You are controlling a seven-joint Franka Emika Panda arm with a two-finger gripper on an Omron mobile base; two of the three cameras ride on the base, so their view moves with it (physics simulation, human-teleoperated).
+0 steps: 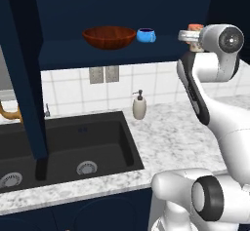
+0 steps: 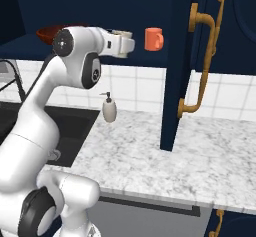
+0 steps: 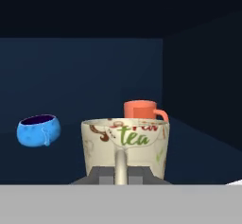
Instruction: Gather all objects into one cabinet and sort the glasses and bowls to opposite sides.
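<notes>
Cream mug (image 3: 125,145), green "tea" lettering

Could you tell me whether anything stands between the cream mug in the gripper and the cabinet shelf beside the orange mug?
Nothing visible does. The gripper holds the cream mug at the cabinet opening; the orange mug stands farther back, the blue cup off to one side.

The dark navy wall-hung cabinet (image 1: 112,54) above a speckled white marble counter (image 1: 171,137) is viewed forward and downward from behind the arm, left and right. A squat bright blue cup (image 1: 146,35) and an orange handled mug (image 2: 154,39) are also framed at close range, along the hand, into the same shelf.
</notes>
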